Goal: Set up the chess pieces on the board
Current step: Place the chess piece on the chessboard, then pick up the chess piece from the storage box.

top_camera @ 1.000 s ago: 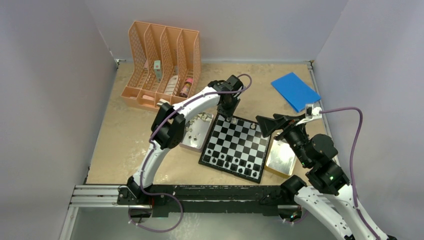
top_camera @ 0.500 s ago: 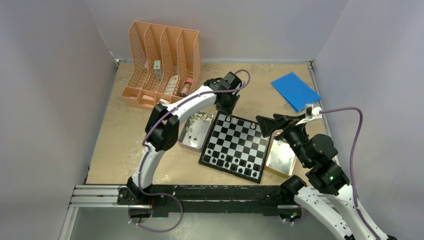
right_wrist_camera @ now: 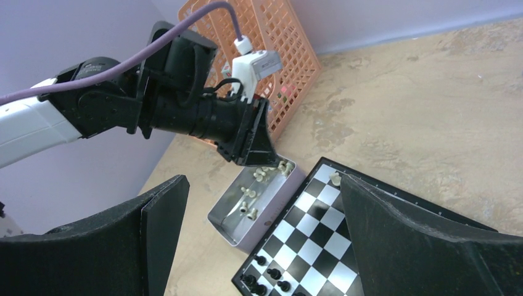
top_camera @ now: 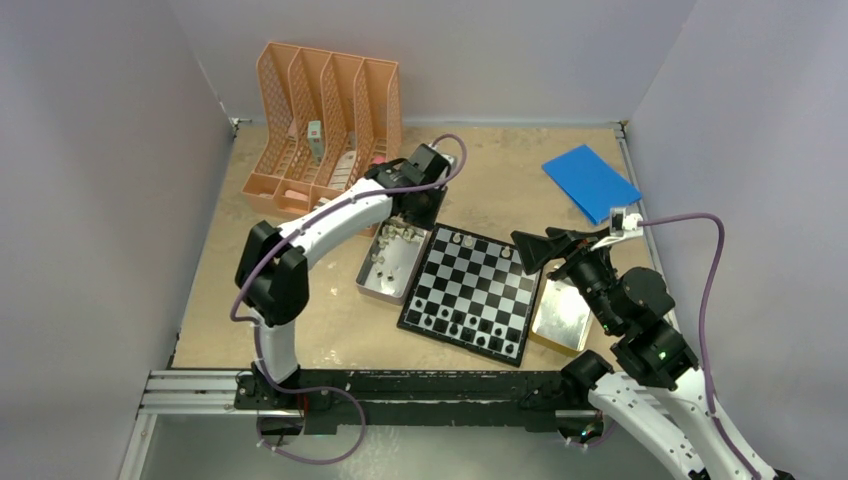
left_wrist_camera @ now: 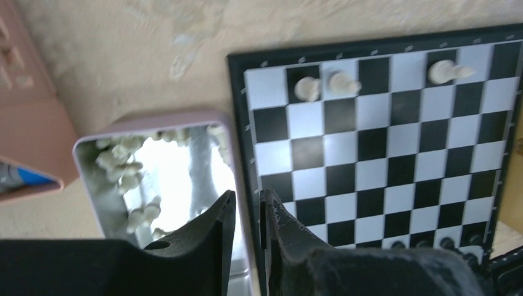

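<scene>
Now that my left gripper (top_camera: 412, 212) has swung off the board (top_camera: 470, 290), it hangs just past the board's left edge, over the far end of the tin (top_camera: 366, 290) that lies beside that edge. A second ago it stood over the board's far left corner, and half a second ago it was only just clear of it. In my left wrist view its fingers (left_wrist_camera: 216, 228) are pressed almost together, with a thin slit between them and nothing pinched. Below them runs the seam where the tin's rim meets the board's black rim.

Three pale pieces (left_wrist_camera: 343, 82) stand on the board's far row. Two are side by side near the far left corner, where my fingers blocked the overhead view a second ago. The third stands apart, further right along the same row. Black pieces (top_camera: 460, 322) stand in a line along the board's near edge. More pale pieces lie loose in the tin, mostly heaped at its far end.

My right gripper (top_camera: 545, 248) has not moved in that second. It hovers at the board's right side, toward the far corner, with its fingers (right_wrist_camera: 154, 228) spread wide and empty. A second tin (top_camera: 560, 318) sits against the board's right edge, below that arm.
</scene>
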Controlling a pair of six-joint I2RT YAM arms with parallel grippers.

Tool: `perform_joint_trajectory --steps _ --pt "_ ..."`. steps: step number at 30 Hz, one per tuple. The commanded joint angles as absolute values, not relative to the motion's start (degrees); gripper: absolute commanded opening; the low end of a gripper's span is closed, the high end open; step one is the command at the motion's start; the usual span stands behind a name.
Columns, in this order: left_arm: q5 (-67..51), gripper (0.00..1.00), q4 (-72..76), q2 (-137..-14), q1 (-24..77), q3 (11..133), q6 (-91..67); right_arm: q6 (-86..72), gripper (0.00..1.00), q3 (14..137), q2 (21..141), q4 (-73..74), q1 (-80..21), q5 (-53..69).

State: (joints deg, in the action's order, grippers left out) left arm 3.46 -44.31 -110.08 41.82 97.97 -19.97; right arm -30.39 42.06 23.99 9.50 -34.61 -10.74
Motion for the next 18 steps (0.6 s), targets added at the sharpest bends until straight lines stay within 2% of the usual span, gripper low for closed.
perform_joint_trajectory --steps 1,9,18 --pt "4.3 0.20 -41.9 -104.1 38.3 91.6 -21.8 -29.5 0.95 42.2 24.0 6.1 -34.9 -9.9" --pt "3.7 0.22 -39.7 -98.8 33.1 80.8 -21.7 -29.4 0.95 42.2 24.1 6.1 -34.9 -9.8" --pt "3.3 0.25 -38.2 -101.1 31.5 77.5 -21.4 -29.4 0.95 42.2 24.1 6.0 -34.9 -9.4"
